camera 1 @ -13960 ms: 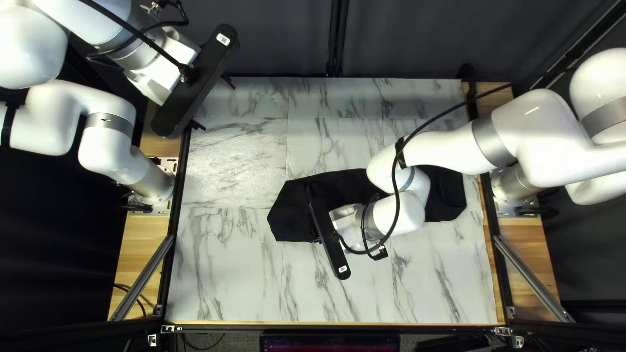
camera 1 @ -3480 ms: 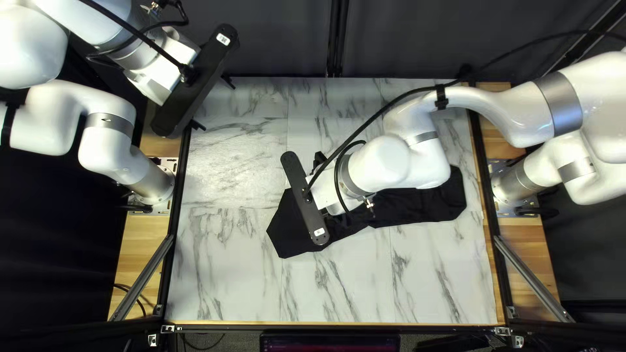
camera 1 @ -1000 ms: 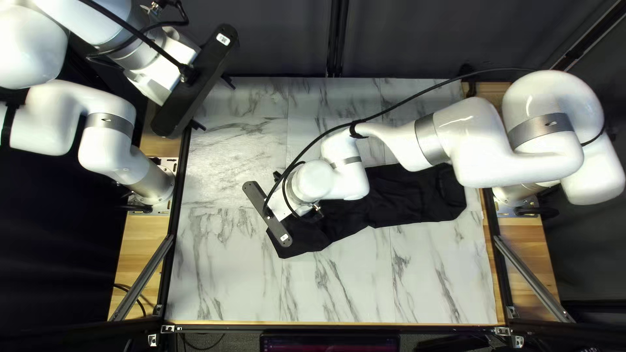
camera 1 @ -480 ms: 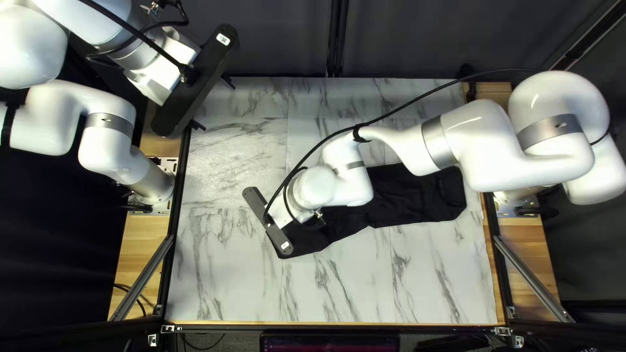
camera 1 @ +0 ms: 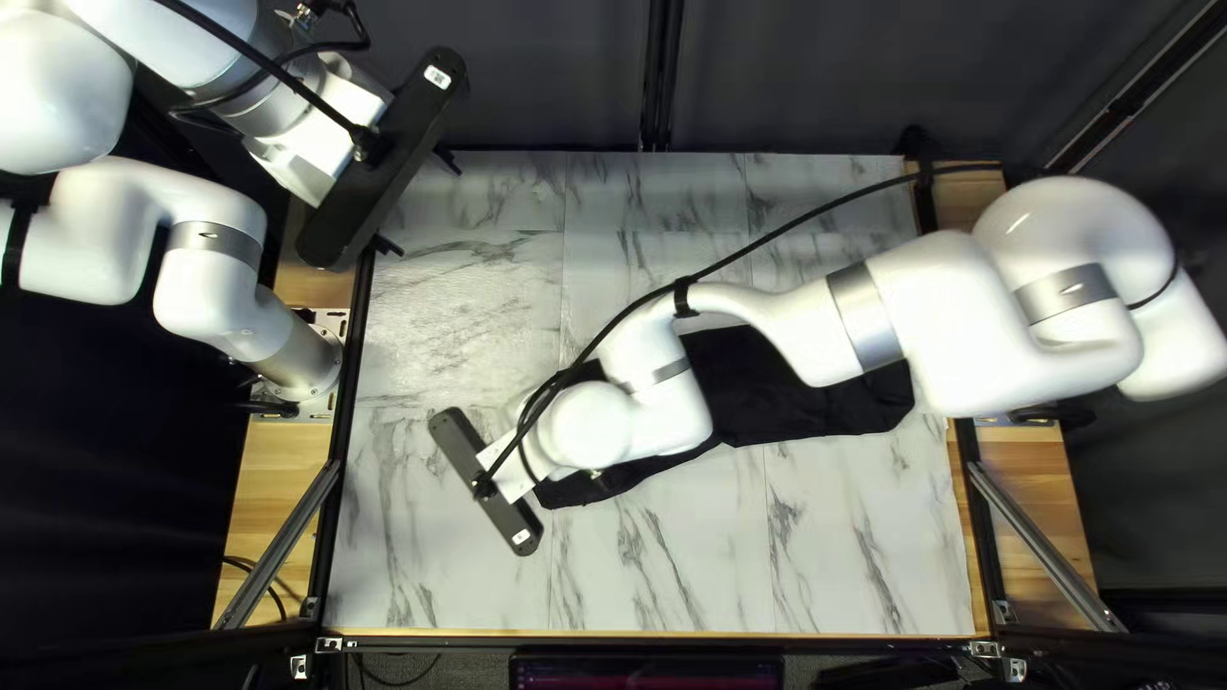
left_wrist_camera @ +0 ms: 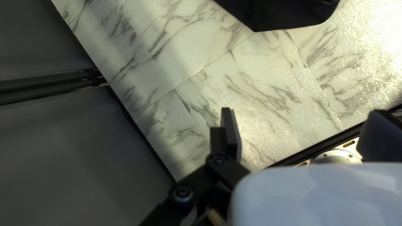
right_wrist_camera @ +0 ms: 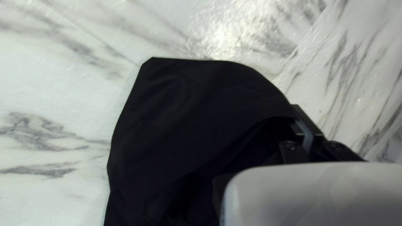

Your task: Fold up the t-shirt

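Glossy marble-look tabletop (camera 1: 396, 537), matt black cloth t-shirt (camera 1: 780, 383), smooth wood edging (camera 1: 271, 458)

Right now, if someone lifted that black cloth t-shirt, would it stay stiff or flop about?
It would probably flop: the black t-shirt drapes in soft folds beside the right hand. Pushed, it might slide and bunch rather than roll, as it lies low on the glossy, marble-patterned tabletop.

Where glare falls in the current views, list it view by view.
Left wrist view: strong glare on the table beside the t-shirt. Right wrist view: a bright patch beyond the t-shirt's edge, while its dark folds barely show. Top left view: soft sheen toward the table's left.
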You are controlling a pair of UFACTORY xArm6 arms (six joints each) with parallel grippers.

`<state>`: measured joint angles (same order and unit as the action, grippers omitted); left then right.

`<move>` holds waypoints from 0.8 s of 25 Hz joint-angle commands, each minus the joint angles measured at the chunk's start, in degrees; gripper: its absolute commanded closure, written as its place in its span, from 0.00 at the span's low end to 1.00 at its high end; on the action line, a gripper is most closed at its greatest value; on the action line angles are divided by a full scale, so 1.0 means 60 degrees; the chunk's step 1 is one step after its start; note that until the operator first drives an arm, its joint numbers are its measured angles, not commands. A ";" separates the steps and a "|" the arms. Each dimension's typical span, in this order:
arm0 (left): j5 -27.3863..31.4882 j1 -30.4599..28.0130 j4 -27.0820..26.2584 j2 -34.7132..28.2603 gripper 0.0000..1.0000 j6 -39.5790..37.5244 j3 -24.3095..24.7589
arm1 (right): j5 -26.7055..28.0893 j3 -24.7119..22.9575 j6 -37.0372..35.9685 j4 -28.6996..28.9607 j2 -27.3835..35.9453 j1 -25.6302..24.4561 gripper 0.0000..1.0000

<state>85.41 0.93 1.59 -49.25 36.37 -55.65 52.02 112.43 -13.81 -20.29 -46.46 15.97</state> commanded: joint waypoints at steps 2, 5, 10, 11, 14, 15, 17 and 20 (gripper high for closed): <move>0.0000 0.0000 0.0000 0.0000 0.00 0.0000 0.0000 | -0.0450 -0.0681 0.0254 -0.0015 0.0188 0.0026 0.00; 0.0000 0.0000 0.0000 0.0000 0.00 0.0000 0.0000 | -0.0923 -0.2062 0.0741 -0.0141 0.1081 0.0066 0.00; 0.0000 0.0000 0.0000 0.0000 0.00 0.0000 0.0000 | -0.1844 -0.5288 0.1848 -0.0358 0.3200 -0.0099 0.00; 0.0000 0.0000 0.0000 0.0000 0.00 0.0000 0.0000 | -0.2025 -0.5833 0.1988 -0.0356 0.3538 -0.0182 0.00; 0.0000 0.0000 0.0000 0.0000 0.00 0.0000 0.0000 | -0.2552 -0.6959 0.2107 -0.0224 0.4123 -0.0506 0.00; 0.0000 0.0000 0.0000 0.0000 0.00 0.0000 0.0000 | -0.2651 -0.7100 0.2081 -0.0171 0.4174 -0.0580 0.00; 0.0000 0.0000 0.0000 0.0000 0.00 0.0000 0.0000 | -0.2876 -0.7283 0.1929 0.0028 0.4204 -0.0760 0.00; 0.0000 0.0000 0.0000 0.0000 0.00 0.0000 0.0000 | -0.3039 -0.7146 0.1604 0.0267 0.4031 -0.0963 0.00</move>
<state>85.41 0.93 1.59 -49.25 36.37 -55.65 34.58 69.18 -2.95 -19.74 -21.75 11.05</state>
